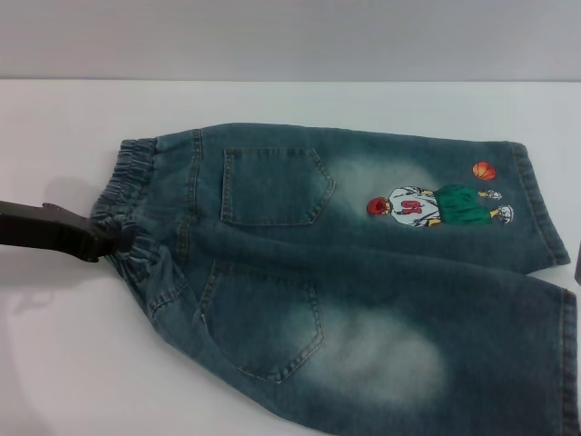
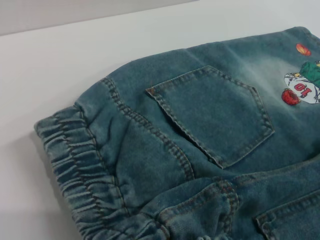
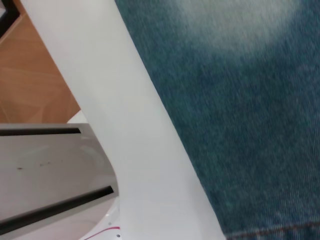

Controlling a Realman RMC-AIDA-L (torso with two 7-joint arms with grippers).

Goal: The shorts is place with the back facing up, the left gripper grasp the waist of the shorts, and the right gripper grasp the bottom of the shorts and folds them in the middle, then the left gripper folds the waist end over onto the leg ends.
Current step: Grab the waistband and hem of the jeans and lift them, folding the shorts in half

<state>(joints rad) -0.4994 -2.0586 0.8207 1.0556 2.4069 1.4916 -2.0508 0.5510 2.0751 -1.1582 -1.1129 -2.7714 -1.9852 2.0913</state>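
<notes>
Blue denim shorts [image 1: 363, 263] lie flat on the white table [image 1: 64, 363], back up with two pockets showing. The elastic waist [image 1: 127, 177] is at the left and the leg ends are at the right. My left gripper [image 1: 116, 243], a dark arm coming in from the left, is shut on the near part of the waist, where the fabric bunches up. The left wrist view shows the waist [image 2: 75, 165] and a back pocket [image 2: 215, 115] close up. A dark sliver of my right gripper [image 1: 577, 263] shows at the right edge by the leg ends. The right wrist view shows denim [image 3: 240, 100] close below.
A cartoon figure and ball print [image 1: 436, 207] sits on the far leg. The table edge [image 3: 140, 125] runs close beside the near leg, with wooden floor [image 3: 35, 85] and a grey robot part [image 3: 50, 170] beyond it.
</notes>
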